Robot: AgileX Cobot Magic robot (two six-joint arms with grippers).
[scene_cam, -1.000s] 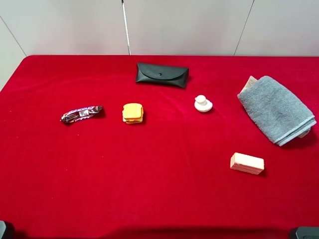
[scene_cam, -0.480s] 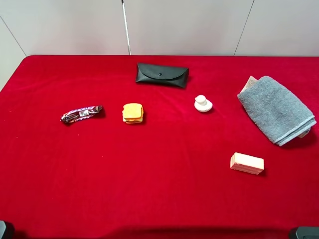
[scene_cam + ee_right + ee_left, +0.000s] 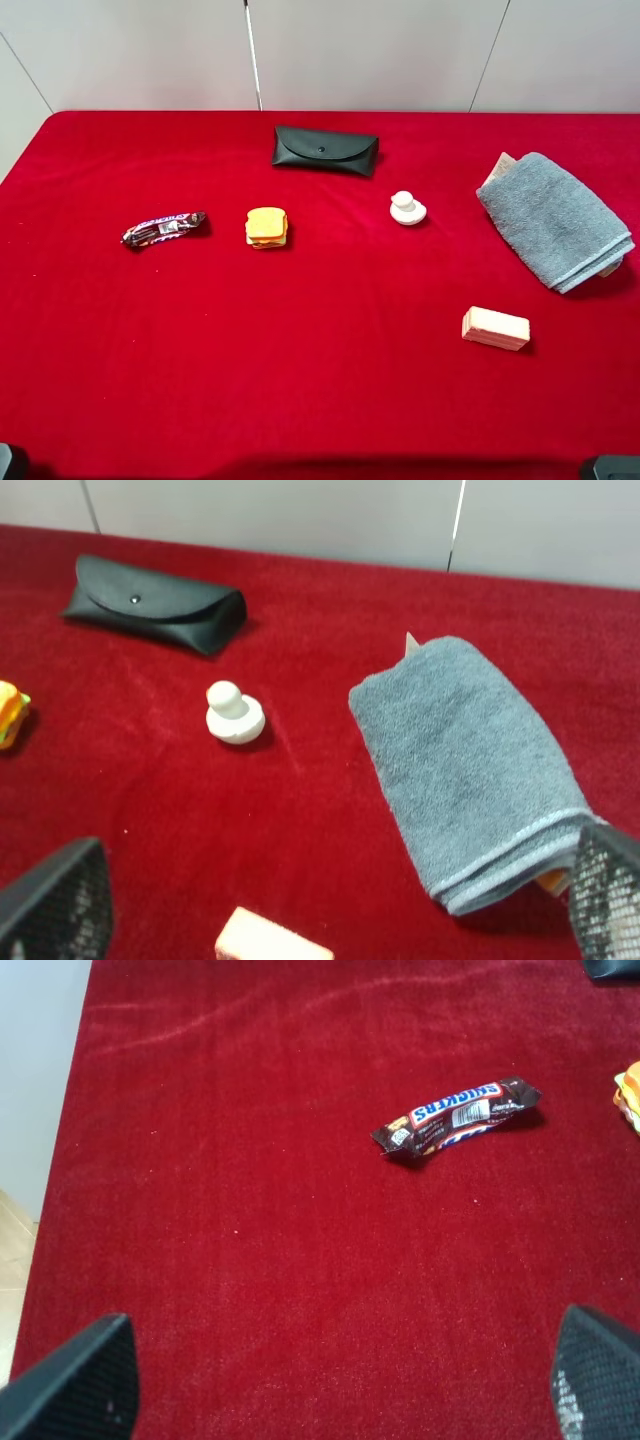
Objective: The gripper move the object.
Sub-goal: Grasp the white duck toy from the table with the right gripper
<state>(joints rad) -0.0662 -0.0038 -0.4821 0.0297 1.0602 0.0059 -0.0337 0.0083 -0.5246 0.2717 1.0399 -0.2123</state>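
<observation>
Object [image 3: 407, 208]: small white knob on the red counter [image 3: 300, 380], right of centre, in the far half.
Neighbours: sandwich toy [image 3: 266, 227] well apart on its left; grey towel [image 3: 555, 218] well apart on its right; black case [image 3: 325, 149] behind it and to the left; pinkish block [image 3: 495, 328] toward the front edge, to the right. It touches none of them.
Axis: upright, flat round base down on the cloth, rounded stub up. Long axis is vertical; the shape is round, so it has no sideways heading.
Left gripper [image 3: 345, 1315]: fingers [image 3: 70, 1385] wide apart, only cloth between them.
Right gripper [image 3: 340, 840]: fingers [image 3: 55, 905] wide apart, holding nothing, well short of the object.
Exterior high view: the whole layout at once, with the candy bar [image 3: 164, 228] left of the sandwich toy.
Left wrist view: the candy bar's print reads Snickers; the object is out of frame.
Right wrist view: the object up close, stub and base clearly separate shapes, plus the towel's folded edge layers.
</observation>
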